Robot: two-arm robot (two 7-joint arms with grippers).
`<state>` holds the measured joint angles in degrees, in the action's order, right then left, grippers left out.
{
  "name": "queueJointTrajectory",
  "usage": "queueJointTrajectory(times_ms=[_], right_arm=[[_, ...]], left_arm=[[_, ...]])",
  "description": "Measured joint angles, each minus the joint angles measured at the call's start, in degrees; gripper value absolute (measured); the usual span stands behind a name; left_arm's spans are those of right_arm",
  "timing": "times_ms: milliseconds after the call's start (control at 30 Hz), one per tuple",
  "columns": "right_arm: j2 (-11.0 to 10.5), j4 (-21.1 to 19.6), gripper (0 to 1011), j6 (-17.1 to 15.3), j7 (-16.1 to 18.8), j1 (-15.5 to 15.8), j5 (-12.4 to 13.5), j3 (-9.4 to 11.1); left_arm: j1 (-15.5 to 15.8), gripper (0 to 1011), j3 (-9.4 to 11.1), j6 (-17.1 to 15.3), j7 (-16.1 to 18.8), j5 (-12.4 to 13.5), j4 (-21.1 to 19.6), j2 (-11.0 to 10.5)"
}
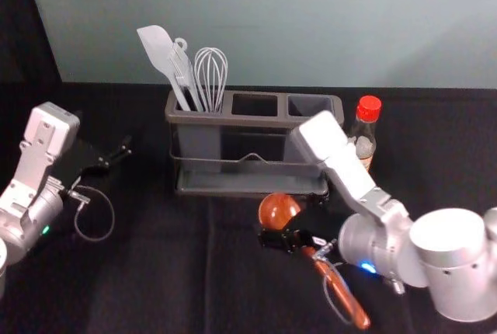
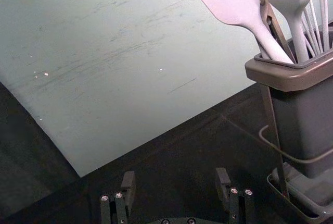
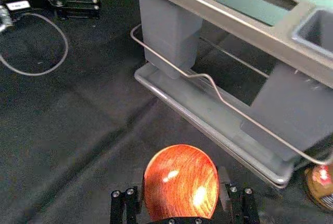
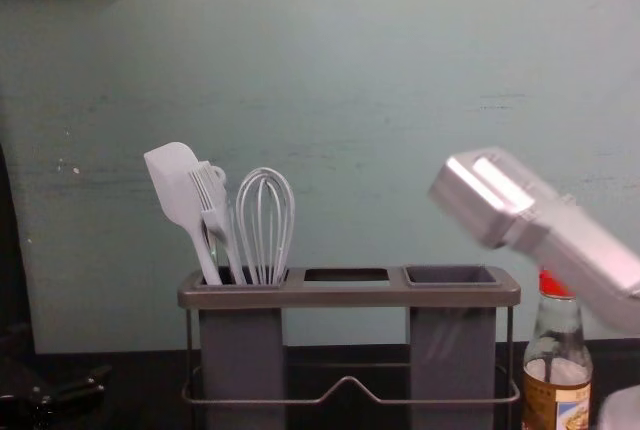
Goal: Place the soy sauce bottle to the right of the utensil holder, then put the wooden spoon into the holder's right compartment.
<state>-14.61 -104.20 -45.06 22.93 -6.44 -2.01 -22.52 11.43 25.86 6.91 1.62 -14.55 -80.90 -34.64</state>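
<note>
Wooden spoon (image 1: 278, 211) slants across the dark cloth (image 1: 155, 272), its round bowl directly between the jaws of the right gripper (image 1: 291, 225) and its handle running back from them toward the robot, off to the right. Those jaws stand well apart, one on either side of the bowl, about as wide as the bowl itself; against such dark cloth I can't fairly say whether they press on the wood or merely flank it. Just beyond them is the utensil holder (image 1: 252, 191), whose right compartment (image 1: 311, 105) sits farther forward and a little to their right. Past the jaws on the right, the soy sauce bottle (image 1: 363, 133) stands upright with its red cap on, just beside the holder's right end. Ahead of the right jaws and over to their left, the holder's left compartment (image 4: 242, 350) carries a spatula (image 1: 158, 48), a brush (image 4: 212, 195) and a whisk (image 1: 211, 74), all handles down. The left gripper (image 1: 110, 144) hangs idle to the left of the holder, its jaws spread wide with only air between them, the spatula's side of the holder being the nearer.
</note>
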Motion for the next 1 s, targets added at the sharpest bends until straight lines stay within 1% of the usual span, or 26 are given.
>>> queueJointTrajectory(times_ms=[33,100,133,167,200,233,267,333,367,400,433,467,500,533,567,633,667,733,767,800,833,867,900,1000], right_arm=[[-0.7,-1.3,840,0.0,0.5,0.7,0.2,0.6],[-1.3,-2.4,840,0.2,1.0,1.5,0.3,1.3],[-1.9,-3.4,840,0.8,1.5,2.4,0.7,2.1],[-1.9,-3.4,840,0.8,1.5,2.4,0.7,2.1],[-2.6,-4.5,840,2.1,1.8,3.5,1.2,2.9],[-3.0,-5.1,840,3.0,1.9,4.1,1.4,3.3],[-3.6,-6.1,840,4.7,2.0,5.4,2.0,4.2],[-4.1,-6.9,840,6.7,2.1,6.7,2.9,5.1],[-4.5,-7.6,840,9.3,2.1,8.2,3.7,6.2],[-4.5,-7.6,840,9.3,2.1,8.2,3.7,6.2],[-5.1,-8.4,840,14.4,2.0,10.4,4.8,7.5],[-5.1,-8.4,840,14.4,2.0,10.4,4.8,7.5],[-5.4,-8.7,840,18.1,1.9,11.9,5.5,8.5],[-5.6,-8.9,840,20.0,1.9,12.5,6.0,8.8],[-5.8,-9.0,840,23.6,1.9,13.7,6.8,9.7],[-5.9,-9.0,840,27.5,1.9,14.8,7.9,10.6],[-5.9,-9.0,840,31.0,1.9,15.7,8.5,11.1],[-5.9,-9.0,839,34.9,1.5,16.7,9.1,11.8],[-5.9,-8.9,840,38.9,1.1,17.6,9.4,12.3],[-5.8,-8.8,840,40.7,0.8,18.1,9.4,12.5],[-5.7,-8.5,840,43.5,0.5,18.6,9.5,12.7],[-5.7,-8.5,840,43.5,0.5,18.6,9.5,12.7],[-5.7,-8.2,840,45.8,0.1,18.9,9.6,12.8],[-5.8,-7.6,840,47.7,-0.4,19.1,9.8,12.8]], left_arm=[[0.0,1005,0.0,0.0,0.0,0.0,0.0,0.0],[0.0,1005,0.0,0.0,0.0,0.0,0.0,0.0],[0.0,1005,0.0,0.0,0.0,0.0,0.0,0.0],[0.0,1005,0.0,0.0,0.0,0.0,0.0,0.0],[0.0,1005,0.0,0.0,0.0,0.0,0.0,0.0],[0.0,1005,0.0,0.0,0.0,0.0,0.0,0.0],[0.0,1005,0.0,0.0,0.0,0.0,0.0,0.0],[0.0,1005,0.0,0.0,0.0,0.0,0.0,0.0],[0.0,1005,0.0,0.0,0.0,0.0,0.0,0.0],[0.0,1005,0.0,0.0,0.0,0.0,0.0,0.0],[0.0,1005,0.0,0.0,0.0,0.0,0.0,0.0],[0.0,1005,0.0,0.0,0.0,0.0,0.0,0.0],[0.0,1005,0.0,0.0,0.0,0.0,0.0,0.0],[0.0,1005,0.0,0.0,0.0,0.0,0.0,0.0],[0.0,1005,0.0,0.0,0.0,0.0,0.0,0.0],[0.0,1005,0.0,0.0,0.0,0.0,0.0,0.0],[0.0,1005,0.0,0.0,0.0,0.0,0.0,0.0],[0.0,1005,0.0,0.0,0.0,0.0,0.0,0.0],[0.0,1005,0.0,0.0,0.0,0.0,0.0,0.0],[0.0,1005,0.0,0.0,0.0,0.0,0.0,0.0],[0.0,1005,0.0,0.0,0.0,0.0,0.0,0.0],[0.0,1005,0.0,0.0,0.0,0.0,0.0,0.0],[0.0,1005,0.0,0.0,0.0,0.0,0.0,0.0],[0.0,1005,0.0,0.0,0.0,0.0,0.0,0.0]])
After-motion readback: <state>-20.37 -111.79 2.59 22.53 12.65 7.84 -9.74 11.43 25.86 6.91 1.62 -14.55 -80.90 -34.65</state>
